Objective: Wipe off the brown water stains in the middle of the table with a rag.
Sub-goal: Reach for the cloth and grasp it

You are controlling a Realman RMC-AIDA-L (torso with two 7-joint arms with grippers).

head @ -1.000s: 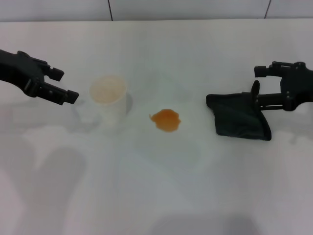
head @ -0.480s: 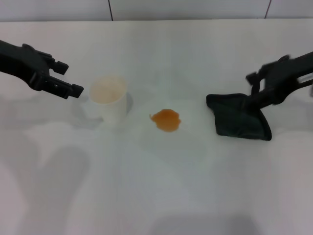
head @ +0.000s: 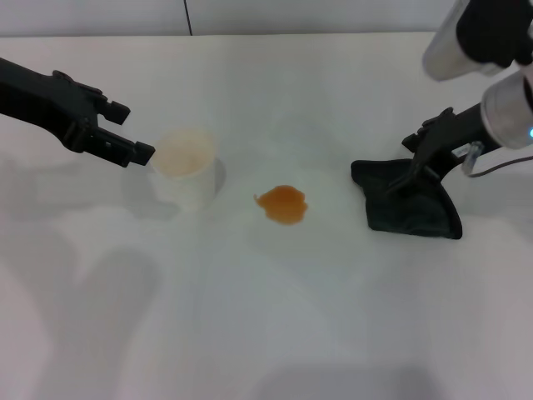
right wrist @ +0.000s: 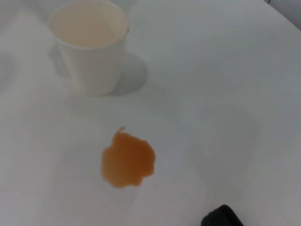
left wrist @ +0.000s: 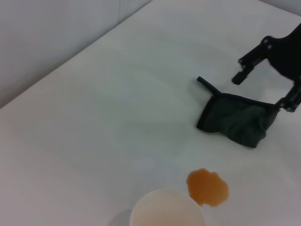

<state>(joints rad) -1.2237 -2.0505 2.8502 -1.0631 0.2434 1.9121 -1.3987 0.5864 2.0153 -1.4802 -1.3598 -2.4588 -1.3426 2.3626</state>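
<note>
The right hand (head: pixel 416 162) reaches down at the near-right of the wide, smooth white bench (head: pixel 275 83), its dark fingers spread apart with the lower tip still above the dark green-black soft rag (head: pixel 410 200), which lies flat directly beneath it; the fingers have not closed on the cloth. The left wrist view shows that spread most clearly, one finger off the bench and the other above the rag, something the right wrist view cannot give, since there only a dark scrap of the rag (right wrist: pixel 222 217) shows at the frame's edge. That view instead gives the closest look at the small orange-brown liquid blotch (right wrist: pixel 127 160), irregular and rounded, lying between the rag and the white paper cup (right wrist: pixel 90 44). The left hand (head: pixel 125 137) hovers just beside the cup's (head: pixel 187 167) rim, fingers parted and holding nothing. From the head view the blotch (head: pixel 283 204) sits well to the left of the right hand.
</note>
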